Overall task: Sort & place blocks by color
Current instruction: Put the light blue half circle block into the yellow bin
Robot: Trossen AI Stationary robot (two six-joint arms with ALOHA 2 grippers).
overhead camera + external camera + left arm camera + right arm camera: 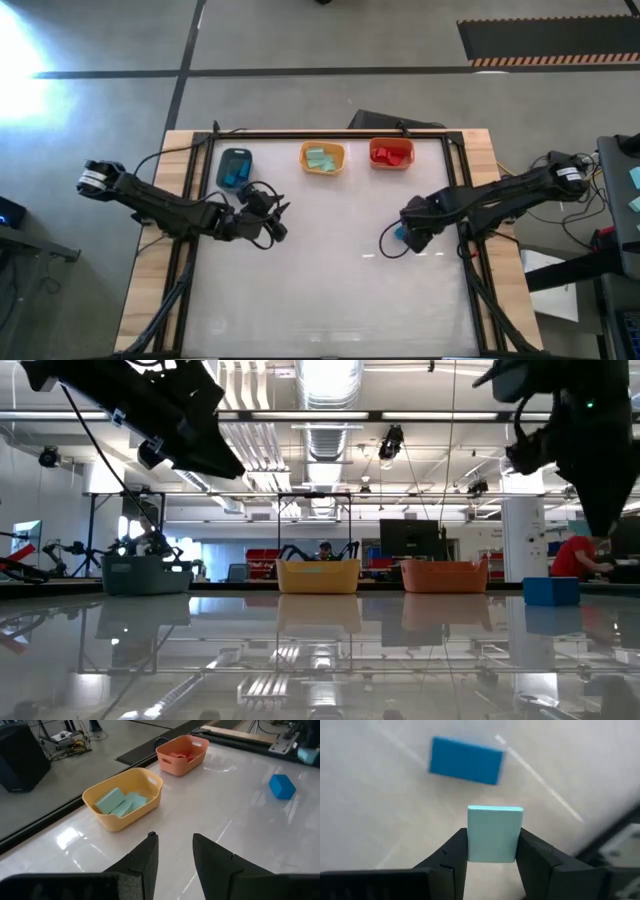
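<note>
My right gripper is shut on a pale teal block above the table's right part; it also shows in the left wrist view. A bright blue block lies flat on the table just below and beyond it, and also shows in the low view. My left gripper is open and empty over the table's left part, near the grey bin, which holds blue blocks. The yellow-orange bin holds teal blocks. The orange-red bin holds red blocks. My right gripper pinches the teal block by its two opposite side faces between its two fingers. The fingers point down at the table. The block's far end sticks out past the fingertips. The block is lifted clear of the table, over the blue block.
The three bins stand in a row along the table's far edge. A dark frame rail runs along the table's right side close to my right arm. The wide glossy middle and near part of the table holds no objects.
</note>
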